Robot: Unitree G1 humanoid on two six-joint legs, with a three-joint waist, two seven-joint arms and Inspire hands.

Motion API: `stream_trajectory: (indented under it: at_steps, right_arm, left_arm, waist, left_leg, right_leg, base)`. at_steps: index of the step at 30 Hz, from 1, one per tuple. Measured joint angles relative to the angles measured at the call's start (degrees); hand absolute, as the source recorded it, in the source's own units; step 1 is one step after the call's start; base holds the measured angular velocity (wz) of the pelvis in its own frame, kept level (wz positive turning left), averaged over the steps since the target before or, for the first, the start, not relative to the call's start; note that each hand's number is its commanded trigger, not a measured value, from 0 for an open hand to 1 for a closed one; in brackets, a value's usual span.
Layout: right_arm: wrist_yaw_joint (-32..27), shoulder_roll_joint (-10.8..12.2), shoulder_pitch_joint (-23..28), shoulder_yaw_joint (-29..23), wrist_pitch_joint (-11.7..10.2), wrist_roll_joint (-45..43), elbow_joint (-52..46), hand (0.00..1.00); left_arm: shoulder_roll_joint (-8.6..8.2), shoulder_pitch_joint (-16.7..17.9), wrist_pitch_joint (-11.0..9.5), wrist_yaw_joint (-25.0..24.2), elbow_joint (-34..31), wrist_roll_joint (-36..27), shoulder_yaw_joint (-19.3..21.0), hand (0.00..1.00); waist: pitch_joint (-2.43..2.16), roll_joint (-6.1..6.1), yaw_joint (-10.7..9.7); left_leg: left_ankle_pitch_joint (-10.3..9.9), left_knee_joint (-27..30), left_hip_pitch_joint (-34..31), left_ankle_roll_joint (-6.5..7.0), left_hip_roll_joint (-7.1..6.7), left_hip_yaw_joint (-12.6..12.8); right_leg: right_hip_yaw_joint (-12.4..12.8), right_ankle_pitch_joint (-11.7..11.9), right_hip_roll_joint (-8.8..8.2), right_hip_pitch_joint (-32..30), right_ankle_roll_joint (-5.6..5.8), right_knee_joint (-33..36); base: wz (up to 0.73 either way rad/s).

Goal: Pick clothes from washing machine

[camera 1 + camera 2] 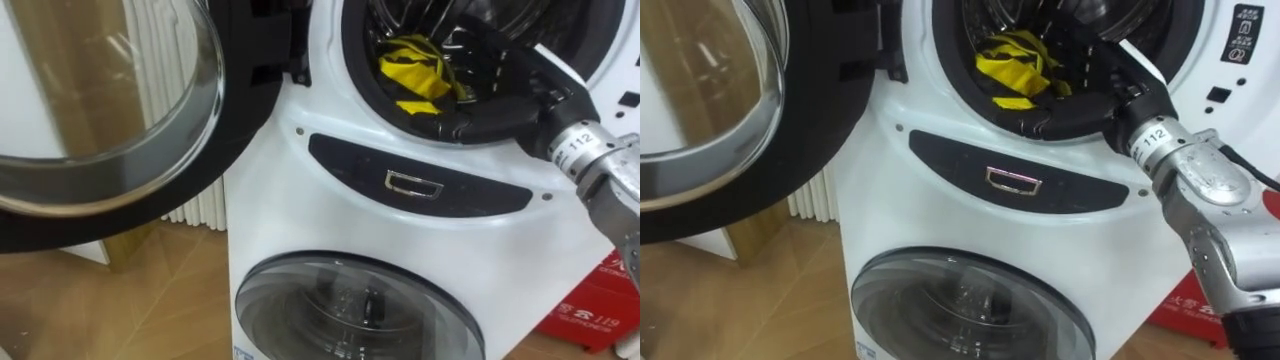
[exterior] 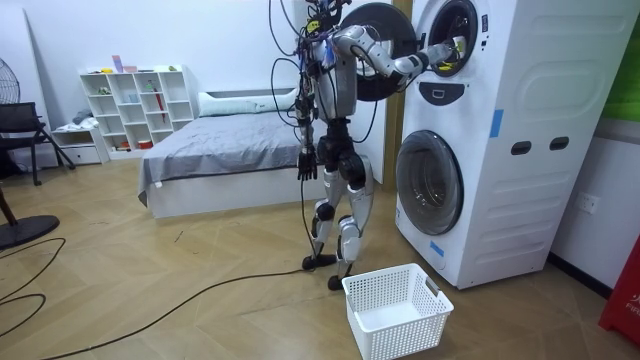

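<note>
1. Access: the door [image 1: 100,120] of the upper washing machine [image 1: 300,200] stands swung wide to the left, so we treat the opening step as complete.
2. Reach: the right hand [image 1: 495,95] is inside the drum, over the lower edge of the opening. It lies just beside the yellow cloth [image 1: 415,75]. The hand is spread, not gripping, though it is dark against the dark rim.
3. Load: the yellow cloth lies inside the drum, near the front lower edge. We judge it not yet lifted out.
4. Idle side: the left hand [image 2: 307,162] hangs at the robot's side. It is open.
5. Remaining: grasp the cloth, draw it over the rim, and probably drop it in the white basket [image 2: 400,340] on the floor before the machine.
</note>
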Motion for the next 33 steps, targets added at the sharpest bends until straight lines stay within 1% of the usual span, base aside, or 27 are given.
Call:
stream_trajectory:
  at_steps: [3, 7, 9, 11, 14, 16, 18, 20, 21, 24, 28, 30, 33]
  right_arm:
    - [0.0, 0.0, -0.58, 0.0, 0.0, 0.15, 1.03, 0.0]
    - [0.01, 0.01, -2.02, 0.44, 0.01, 0.34, 3.58, 0.0]
    - [0.01, 0.02, -3.34, 1.07, 0.12, 0.22, 5.88, 0.0]
    - [0.01, 0.04, -4.19, 1.21, 0.81, -0.16, 7.36, 0.0]
    - [0.01, 0.04, -6.44, 1.7, 2.16, -2.48, 11.15, 0.0]
    - [-0.01, 0.04, -8.16, 2.06, 2.62, -5.16, 13.52, 0.0]
    - [-0.07, 0.04, -10.77, 3.41, 2.61, -10.8, 16.61, 0.0]
    - [-0.16, 0.03, -11.96, 4.97, 2.59, -14.05, 18.39, 0.0]
    - [-0.16, 0.03, -12.95, 5.82, 2.55, -15.16, 20.06, 0.0]
    - [-0.32, 0.02, -15.53, 7.57, 2.61, -16.85, 23.97, 0.0]
    - [0.28, 0.02, -16.93, 7.89, 2.6, -17.07, 26.44, 0.0]
    - [0.54, 0.0, -17.07, 7.95, 2.57, -17.3, 27.01, 0.0]
    - [0.55, 0.0, -17.78, 8.4, 2.56, -18.01, 28.7, 0.0]
  left_arm:
    - [-0.01, 0.02, 0.02, 0.0, -0.06, 0.01, 0.11, 0.0]
    - [-0.03, 0.07, 0.33, 0.3, -0.18, -0.04, 0.06, 0.0]
    - [-0.03, -0.02, 1.07, 0.42, -0.24, -0.02, 0.06, 0.0]
    - [-0.08, -0.11, 1.79, 0.44, -0.41, 0.12, 0.1, 0.0]
    - [-0.12, 0.11, 2.91, 0.48, -1.92, 1.94, 0.49, 0.0]
    - [-0.13, 0.22, 2.93, 0.45, -2.5, 2.14, 1.12, 0.0]
    - [-0.11, 0.15, 3.41, 0.32, -3.16, 2.14, 1.14, 0.0]
    - [0.04, -0.21, 3.89, 0.29, -3.23, 2.13, 1.14, 0.0]
    - [0.03, -0.2, 4.11, 0.29, -3.19, 2.13, 1.11, 0.0]
    - [-0.02, -0.28, 4.42, 0.26, -3.19, 2.12, 1.05, 0.0]
    - [-0.01, -0.4, 5.22, -0.34, -3.08, 2.14, 1.1, 0.0]
    - [0.0, -0.6, 5.23, -0.98, -3.09, 2.13, 1.09, 0.0]
    - [0.01, -0.69, 5.22, -1.16, -3.06, 2.14, 1.03, 0.0]
  waist:
    - [0.01, 0.01, -0.03]
    - [-0.13, -0.2, 0.16]
    - [-0.25, -0.42, 0.27]
    - [-0.23, -0.5, 0.8]
    - [-0.47, -1.05, 1.49]
    - [-0.48, -1.21, 1.97]
    - [-0.47, -1.29, 2.22]
    - [-0.48, -1.31, 2.94]
    - [-0.49, -1.41, 3.32]
    - [-0.3, -1.81, 3.47]
    - [-0.19, -2.24, 3.59]
    - [-0.06, -2.48, 3.69]
    - [-0.03, -2.58, 4.19]
  left_leg:
    - [0.0, 0.0, -0.04, 0.01, 0.0, -0.03]
    - [0.01, -0.01, 0.02, 0.02, -0.23, -0.05]
    - [0.0, 0.07, 0.01, 0.02, -0.27, -0.02]
    - [-0.02, -0.1, 0.09, 0.06, -0.47, -0.24]
    - [-0.02, -0.13, 0.14, 0.1, -0.71, -0.55]
    - [-0.06, 0.1, 0.07, 0.17, -0.77, -0.67]
    - [-0.09, 0.35, -0.3, 0.22, -0.8, -0.7]
    - [-0.11, 0.32, -0.19, 0.25, -0.77, -0.67]
    - [-0.11, 0.27, -0.17, 0.26, -0.75, -0.7]
    - [-0.1, 0.19, -0.49, 0.26, -0.79, -1.37]
    - [-0.09, 0.24, -0.64, 0.27, -0.88, -1.84]
    - [-0.09, 0.3, -0.64, 0.27, -0.88, -1.88]
    - [-0.09, 0.32, -0.63, 0.26, -0.89, -2.01]
  right_leg:
    - [-0.01, -0.07, -0.08, -0.01, 0.11, 0.08]
    - [-0.05, -0.11, -0.14, -0.03, 0.14, 0.28]
    - [-0.07, -0.13, -0.22, -0.05, 0.16, 0.44]
    - [-0.15, -0.35, -0.42, -0.08, 0.22, 0.94]
    - [-0.14, -0.45, -0.59, -0.12, 0.32, 1.15]
    - [-0.32, -0.42, -0.69, 0.05, 0.36, 0.99]
    - [-0.61, -0.33, -0.8, -0.08, 0.44, 0.99]
    - [-0.71, -0.3, -0.78, -0.04, 0.44, 0.99]
    - [-1.18, -0.26, -0.87, 0.01, 0.4, 1.0]
    - [-1.79, -0.28, -0.93, 0.01, 0.41, 0.79]
    - [-2.37, -0.47, -1.08, 0.04, 0.45, 0.79]
    - [-2.38, -0.48, -1.09, 0.05, 0.44, 0.81]
    - [-2.43, -0.49, -1.15, 0.0, 0.42, 0.94]
  base:
    - [0.0]
    - [0.01]
    - [0.0]
    - [0.02]
    - [0.01]
    - [0.03]
    - [0.05]
    - [0.0]
    - [0.0]
    - [0.09]
    - [0.07]
    - [0.0]
    - [0.0]
